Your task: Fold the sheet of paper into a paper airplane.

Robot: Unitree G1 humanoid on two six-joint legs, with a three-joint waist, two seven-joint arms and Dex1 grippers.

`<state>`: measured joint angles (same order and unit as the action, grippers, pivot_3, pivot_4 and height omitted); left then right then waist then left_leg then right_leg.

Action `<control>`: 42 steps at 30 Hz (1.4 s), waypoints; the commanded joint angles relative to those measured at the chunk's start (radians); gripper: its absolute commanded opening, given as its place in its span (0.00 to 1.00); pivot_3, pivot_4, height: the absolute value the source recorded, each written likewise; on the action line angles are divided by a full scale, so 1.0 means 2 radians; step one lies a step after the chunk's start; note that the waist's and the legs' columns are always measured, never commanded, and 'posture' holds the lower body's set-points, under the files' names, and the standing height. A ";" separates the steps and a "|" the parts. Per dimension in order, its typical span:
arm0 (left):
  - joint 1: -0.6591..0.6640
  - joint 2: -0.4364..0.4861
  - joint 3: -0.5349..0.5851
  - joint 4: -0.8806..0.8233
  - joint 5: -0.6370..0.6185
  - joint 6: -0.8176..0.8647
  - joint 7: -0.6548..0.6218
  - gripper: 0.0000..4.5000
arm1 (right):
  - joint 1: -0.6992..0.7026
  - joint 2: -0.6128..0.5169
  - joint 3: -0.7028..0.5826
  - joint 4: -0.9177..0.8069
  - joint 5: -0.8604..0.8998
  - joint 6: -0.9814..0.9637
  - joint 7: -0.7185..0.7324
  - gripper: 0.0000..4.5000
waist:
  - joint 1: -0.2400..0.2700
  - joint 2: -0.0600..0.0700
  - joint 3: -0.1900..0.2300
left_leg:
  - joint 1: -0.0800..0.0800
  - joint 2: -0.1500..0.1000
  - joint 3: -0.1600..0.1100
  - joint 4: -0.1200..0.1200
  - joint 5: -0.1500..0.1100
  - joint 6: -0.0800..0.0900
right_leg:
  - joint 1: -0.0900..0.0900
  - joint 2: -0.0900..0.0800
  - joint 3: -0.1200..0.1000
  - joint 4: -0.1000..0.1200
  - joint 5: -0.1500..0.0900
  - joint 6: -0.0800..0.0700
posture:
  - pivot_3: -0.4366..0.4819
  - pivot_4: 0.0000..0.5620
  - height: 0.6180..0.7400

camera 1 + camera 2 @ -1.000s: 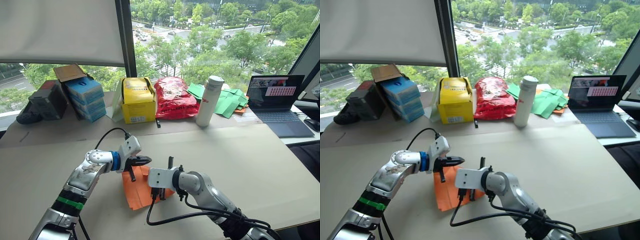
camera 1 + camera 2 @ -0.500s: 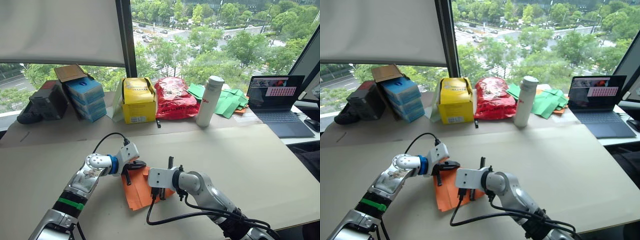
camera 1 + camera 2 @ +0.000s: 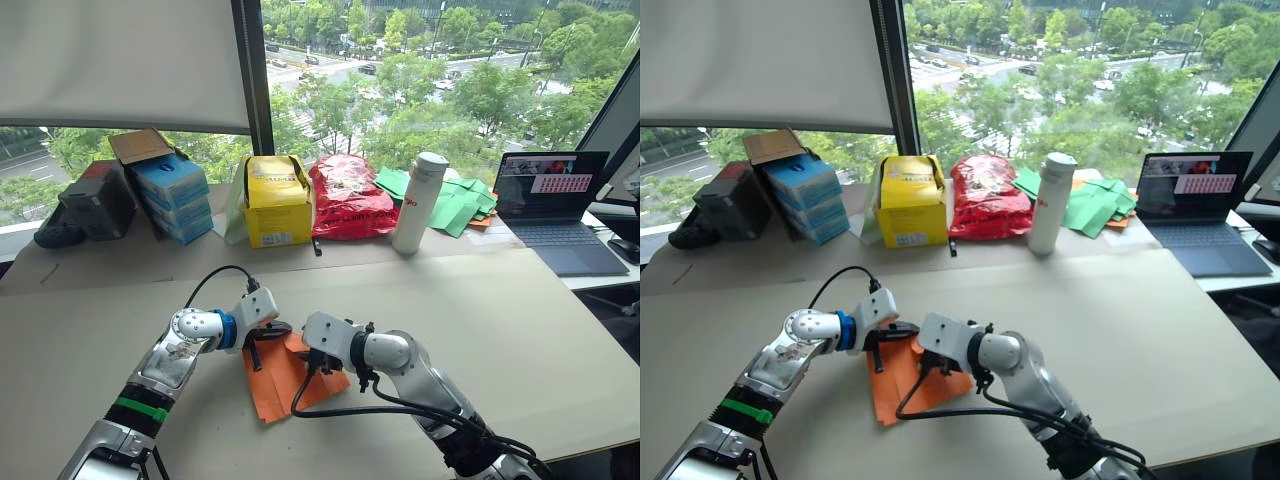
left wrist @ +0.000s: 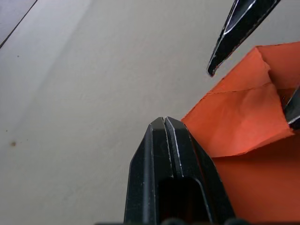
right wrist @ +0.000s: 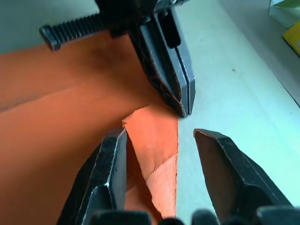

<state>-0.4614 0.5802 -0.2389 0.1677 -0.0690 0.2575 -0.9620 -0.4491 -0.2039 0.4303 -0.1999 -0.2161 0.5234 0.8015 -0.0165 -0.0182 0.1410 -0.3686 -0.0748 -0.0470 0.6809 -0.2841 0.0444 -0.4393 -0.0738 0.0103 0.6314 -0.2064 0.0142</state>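
You have one sheet of paper (image 3: 283,375), long axis running toward you, left gripper (image 4: 164,123) clenched empty at its far corner, right gripper (image 5: 161,136) released astride it.

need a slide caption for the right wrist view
Open right tool straddling a folded corner of the orange sheet of paper, with the shut left tool pressed at the paper's edge on the table.

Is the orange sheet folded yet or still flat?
Partly folded: the sheet of paper lies on the table with a corner flap turned over itself, crease visible; not yet airplane-shaped.
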 commanded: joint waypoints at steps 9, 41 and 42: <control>0.013 0.001 -0.011 0.004 0.016 0.004 0.003 0.00 | -0.052 0.005 -0.011 0.036 0.047 0.041 -0.014 0.01 | 0.001 0.000 0.000 | 0.000 0.000 0.000 0.000 0.000 -0.001 | 0.000 0.000 0.000 0.000 0.000 0.000 | 0.48 0.27 1.00; 0.020 0.001 -0.008 -0.010 0.017 0.004 0.007 0.00 | -0.051 -0.007 0.054 0.120 0.035 0.118 -0.034 0.01 | 0.000 0.000 -0.003 | 0.001 0.000 0.000 0.000 0.000 0.000 | 0.000 -0.001 0.000 0.000 0.000 0.000 | 0.48 0.27 1.00; 0.020 0.001 -0.008 -0.010 0.017 0.004 0.007 0.00 | -0.049 -0.009 0.054 0.117 0.036 0.121 -0.034 0.01 | 0.000 0.000 -0.004 | 0.001 0.000 0.000 0.000 0.000 0.000 | 0.001 -0.001 0.000 0.000 0.000 0.000 | 0.48 0.27 1.00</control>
<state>-0.4384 0.5789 -0.2393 0.1428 -0.0570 0.2596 -0.9483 -0.5821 -0.1955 0.5120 0.0009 -0.1416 0.7009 0.7183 -0.0166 -0.0185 0.1337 -0.3670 -0.0749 -0.0475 0.6808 -0.2841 0.0442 -0.4382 -0.0749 0.0105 0.6315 -0.2064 0.0142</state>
